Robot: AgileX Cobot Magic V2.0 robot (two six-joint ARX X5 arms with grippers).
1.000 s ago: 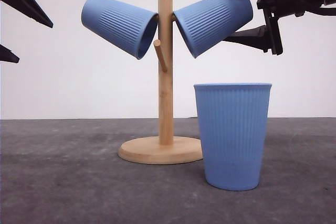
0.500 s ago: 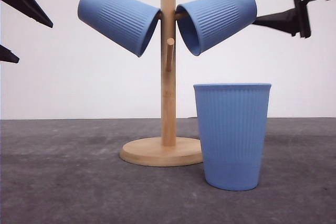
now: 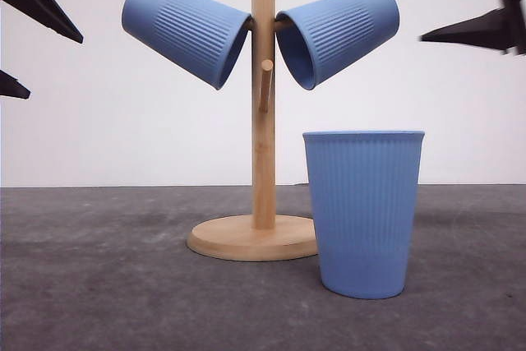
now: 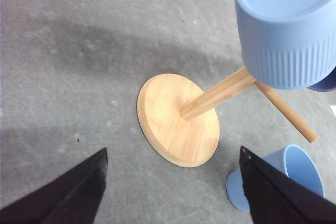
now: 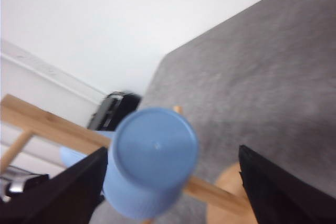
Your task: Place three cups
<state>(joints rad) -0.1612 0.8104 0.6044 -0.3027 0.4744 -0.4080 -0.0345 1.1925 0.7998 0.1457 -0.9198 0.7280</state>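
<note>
Three blue cups sit around a wooden stand [image 3: 263, 104]. That stand has a tall round pole, short pegs and a flat round foot [image 3: 251, 238] on a rough grey table [image 3: 99, 285]. Behind it is a plain white wall [image 3: 123, 145].

One cup [image 3: 185, 32] hangs tipped on a peg on the left of the pole. Another cup [image 3: 339, 32] hangs tipped on a peg on the right. A third cup [image 3: 364, 211] stands upright on the table, near us, just right of the foot and hiding part of it.

All the cups have thin lines down their sides and a smooth band at the base.

At the far left, the left claw [image 3: 20, 34] has its black fingers spread apart, holding nothing. High on the right, the right claw [image 3: 460, 2] is apart too, clear of the hanging cup.
</note>
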